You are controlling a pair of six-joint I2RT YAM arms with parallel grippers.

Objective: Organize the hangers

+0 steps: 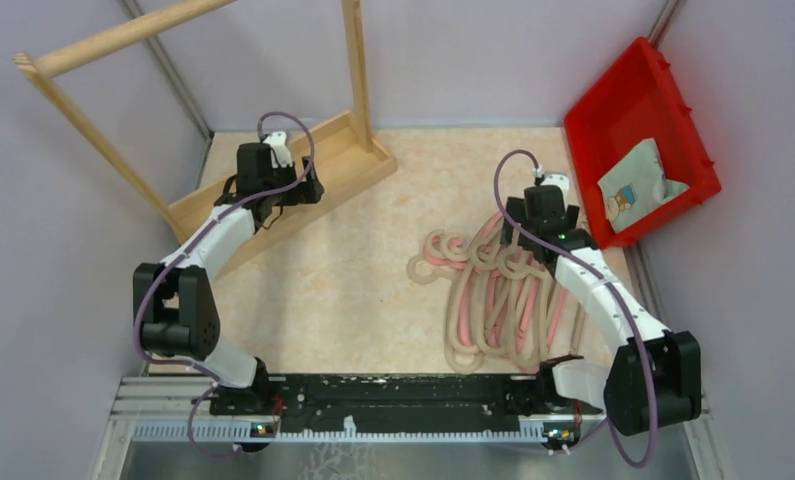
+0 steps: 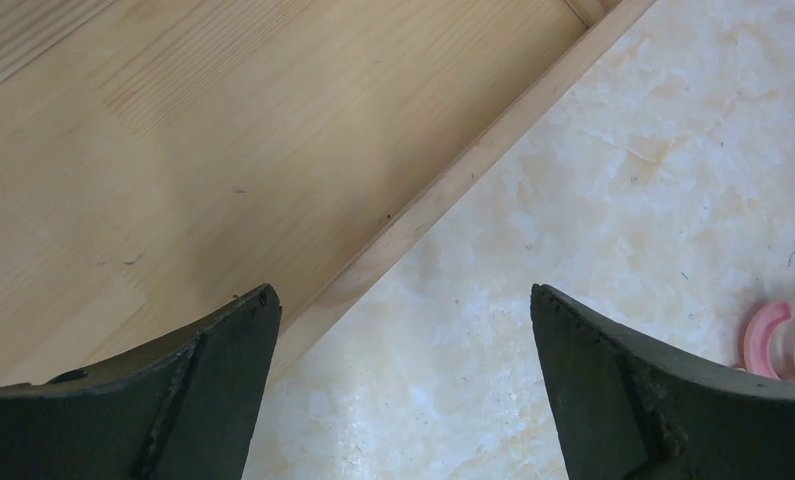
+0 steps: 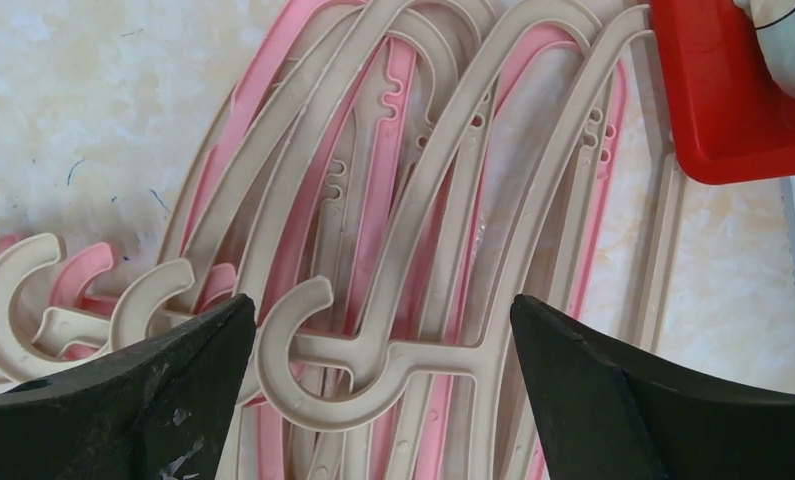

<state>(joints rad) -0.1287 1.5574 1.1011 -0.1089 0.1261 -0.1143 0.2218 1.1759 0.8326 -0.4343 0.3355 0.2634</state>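
A pile of beige and pink hangers [image 1: 493, 300] lies on the table right of centre, hooks pointing left. In the right wrist view the pile [image 3: 423, 200] fills the frame, and a beige hook [image 3: 303, 350] sits between my fingers. My right gripper [image 3: 383, 310] is open and empty, hovering above the pile's far end [image 1: 541, 225]. My left gripper [image 2: 403, 300] is open and empty, over the edge of the wooden rack's base [image 2: 223, 150], at the far left [image 1: 273, 185]. A pink hook end [image 2: 768, 335] shows at the right edge of the left wrist view.
The light wooden rack [image 1: 303, 180] with round poles stands at the back left. A red bin [image 1: 623, 110] holding a printed packet [image 1: 635, 185] sits tilted at the back right; its corner shows in the right wrist view [image 3: 733, 120]. Grey walls close in on both sides.
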